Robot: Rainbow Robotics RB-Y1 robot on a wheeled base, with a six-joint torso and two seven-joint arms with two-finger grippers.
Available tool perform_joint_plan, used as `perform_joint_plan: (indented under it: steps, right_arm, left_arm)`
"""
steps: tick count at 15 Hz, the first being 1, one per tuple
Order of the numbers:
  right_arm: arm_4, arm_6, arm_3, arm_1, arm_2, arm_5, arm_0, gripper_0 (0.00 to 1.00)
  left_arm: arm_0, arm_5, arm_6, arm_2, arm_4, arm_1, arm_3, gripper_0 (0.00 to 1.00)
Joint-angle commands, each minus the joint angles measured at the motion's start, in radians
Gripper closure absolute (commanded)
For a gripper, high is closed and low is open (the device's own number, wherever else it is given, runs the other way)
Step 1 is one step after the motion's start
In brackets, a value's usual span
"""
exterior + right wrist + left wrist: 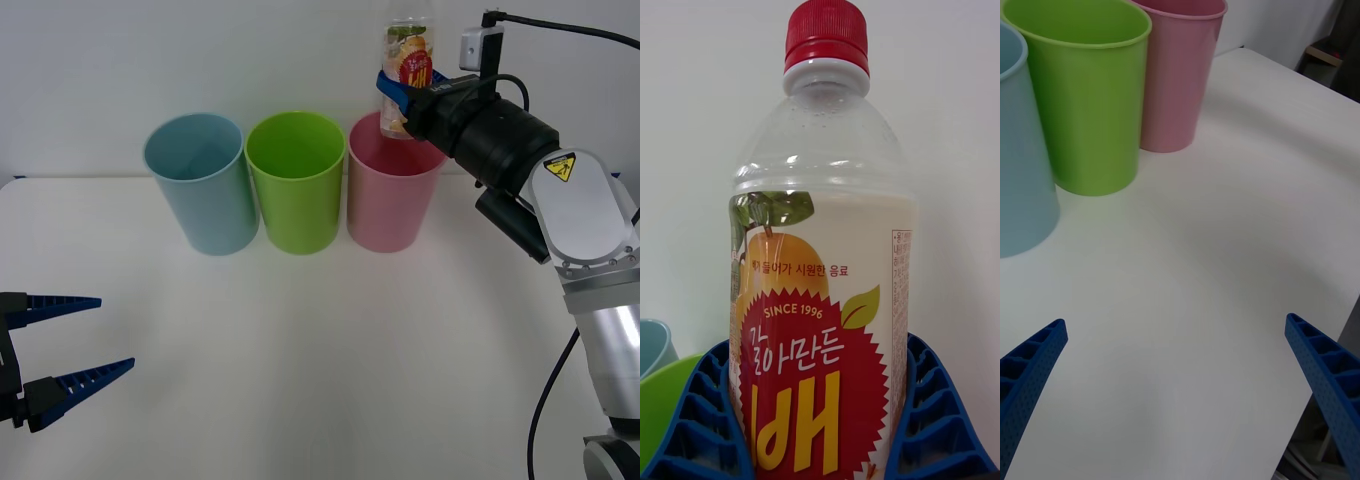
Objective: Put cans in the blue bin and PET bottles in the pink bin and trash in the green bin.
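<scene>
Nearest the camera, lower left of the front view, the left gripper (85, 335) is just parked over the white table (320, 380) with its blue ribbed fingers spread wide and nothing between them. It's well apart from everything, so it isn't the arm that matters right now.

Further back across the middle sit the three bins in a row, rims nearly touching: the blue bin (200, 185) on the left, the green bin (296, 180) in the middle, the pink bin (392, 195) on the right.

The action is at the upper right. The right gripper (395, 92) has its fingers (929, 420) clamped on either side of the PET bottle (408, 70), gripping low across the red-and-yellow label. The bottle stands upright, long axis vertical, red cap (826, 37) on top. In the front view it hangs over the middle of the pink bin's mouth, bottom end about level with the rim. I'd say it's basically lined up for the drop.
</scene>
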Motion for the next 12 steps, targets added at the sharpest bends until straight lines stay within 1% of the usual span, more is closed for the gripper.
perform_joint_plan:
  steps: [1, 6, 7, 8, 9, 10, 12]
  right_arm:
    - [-0.038, 0.073, 0.065, 0.000, 0.034, 0.053, 0.000, 1.00]
    - [-0.045, 0.083, 0.085, 0.000, 0.051, 0.067, 0.002, 1.00]
    - [-0.043, 0.088, 0.085, 0.000, 0.051, 0.067, 0.002, 0.74]
    - [-0.040, 0.091, 0.085, 0.000, 0.053, 0.072, 0.000, 0.56]
    - [-0.037, 0.092, 0.086, 0.000, 0.053, 0.072, 0.002, 0.46]
    - [-0.037, 0.096, 0.086, 0.000, 0.053, 0.072, 0.000, 0.33]
    - [-0.037, 0.102, 0.086, 0.000, 0.053, 0.076, 0.000, 0.26]
  left_arm:
    - [0.000, 0.000, 0.000, 0.000, 0.000, 0.000, 0.000, 0.00]
    - [0.000, 0.000, 0.000, 0.000, 0.000, 0.000, 0.000, 0.00]
    - [0.000, 0.000, 0.000, 0.000, 0.000, 0.000, 0.000, 0.00]
    - [0.000, 0.000, 0.000, 0.000, 0.000, 0.000, 0.000, 0.00]
    - [0.000, 0.000, 0.000, 0.000, 0.000, 0.000, 0.000, 0.00]
    - [0.000, 0.000, 0.000, 0.000, 0.000, 0.000, 0.000, 0.00]
    - [0.000, 0.000, 0.000, 0.000, 0.000, 0.000, 0.000, 0.00]
